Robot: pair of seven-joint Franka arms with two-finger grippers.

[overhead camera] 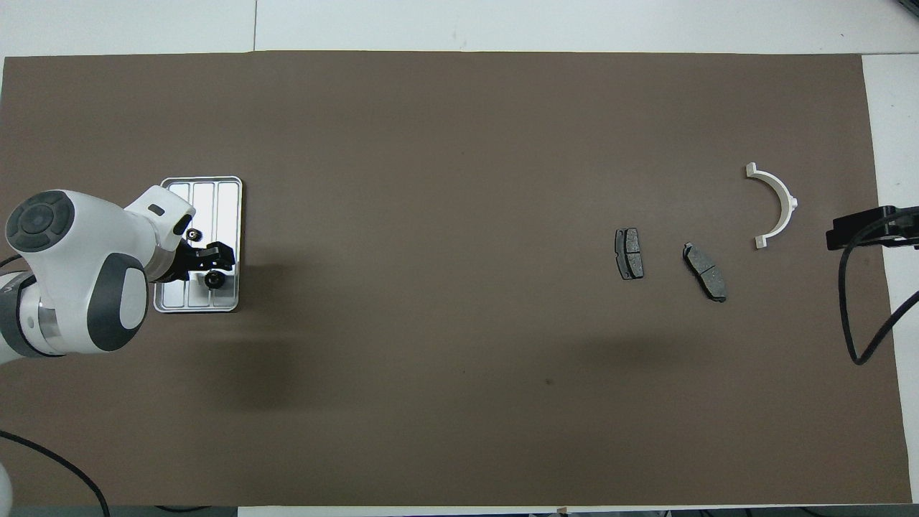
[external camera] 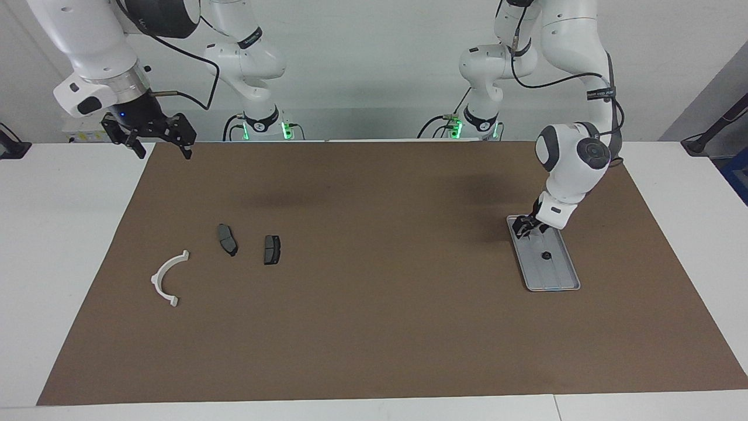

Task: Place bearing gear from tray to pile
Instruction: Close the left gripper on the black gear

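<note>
The silver-grey grooved tray (external camera: 562, 279) (overhead camera: 215, 194) lies toward the left arm's end of the table. A small dark bearing gear (external camera: 546, 255) (overhead camera: 192, 234) sits on it near its middle. My left gripper (external camera: 529, 227) (overhead camera: 214, 266) is open and empty, low over the tray's end nearer the robots, at another small dark gear. The pile lies toward the right arm's end: a white half-ring bracket (external camera: 165, 275) (overhead camera: 779, 205) and two dark grey pads (external camera: 227, 239) (overhead camera: 705, 271), (external camera: 272, 249) (overhead camera: 629, 253). My right gripper (external camera: 163, 147) (overhead camera: 854, 228) waits open, raised over the mat's edge.
A brown mat (external camera: 374, 327) (overhead camera: 431, 395) covers most of the white table. The right arm's black cable (overhead camera: 861, 323) hangs at that end of the mat.
</note>
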